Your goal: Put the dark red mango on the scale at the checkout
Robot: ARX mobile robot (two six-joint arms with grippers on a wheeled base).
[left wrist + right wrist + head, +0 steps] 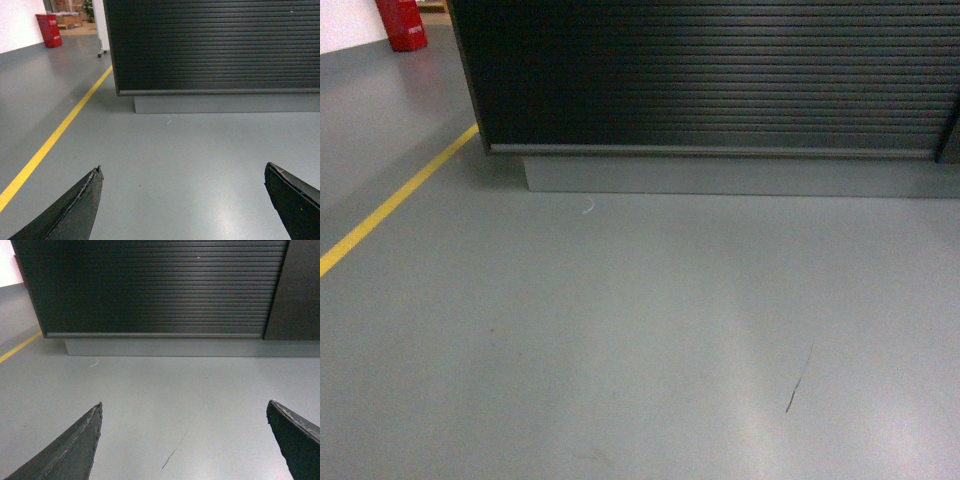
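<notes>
Head view shows only the checkout counter [720, 75] front above grey floor [640, 330]; no mango or scale visible. Both my left jaws [182, 172] and right jaws [184, 410] spread wide, holding nothing.

Tapered, seemingly matte black fingers [75, 210]

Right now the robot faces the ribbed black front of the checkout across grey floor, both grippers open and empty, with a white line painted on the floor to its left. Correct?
One thing is off: the floor line is yellow, not white, as the head view shows. The rest holds: the checkout lies ahead, and the left gripper and right gripper are open and empty.
</notes>
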